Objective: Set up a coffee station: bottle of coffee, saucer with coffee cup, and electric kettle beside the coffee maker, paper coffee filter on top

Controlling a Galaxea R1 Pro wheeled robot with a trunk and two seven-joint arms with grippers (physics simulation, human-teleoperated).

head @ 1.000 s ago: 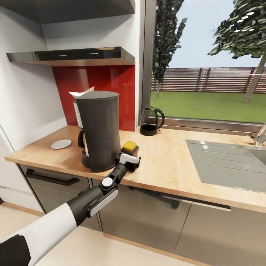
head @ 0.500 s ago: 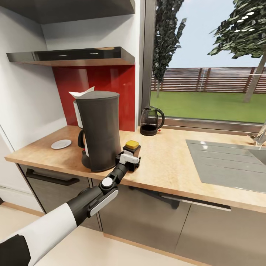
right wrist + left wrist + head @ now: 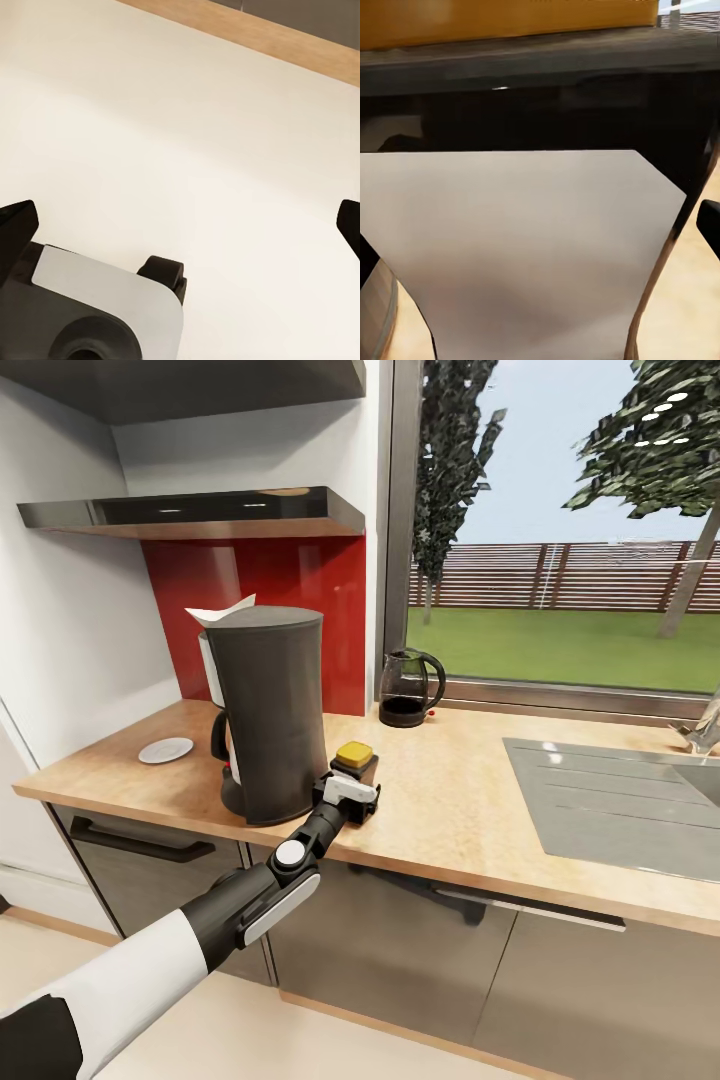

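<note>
The coffee maker (image 3: 268, 715) stands on the kitchen countertop (image 3: 450, 810) with the paper coffee filter (image 3: 222, 610) on its top. Just right of its base stands the bottle of coffee (image 3: 354, 754), yellow cap up. My left gripper (image 3: 352, 780) is open around the bottle, whose white label (image 3: 525, 247) fills the left wrist view, with one fingertip (image 3: 709, 227) at the edge. The saucer (image 3: 166, 750) lies bare to the machine's left. The electric kettle (image 3: 410, 688) sits by the window. The kitchen shelf (image 3: 200, 512) hangs above. My right gripper (image 3: 180, 225) is open over the floor. The coffee cup is out of view.
An inset grey sink (image 3: 620, 800) takes up the counter's right part. A red backsplash (image 3: 250, 575) and a window (image 3: 560, 530) back the worktop. Grey drawer fronts (image 3: 140, 860) run below. Part of the robot's base (image 3: 97, 307) lies under the right gripper.
The bottle's yellow cap shifted slightly up and to the right, then settled back a little. The left arm and everything else have stayed put.
</note>
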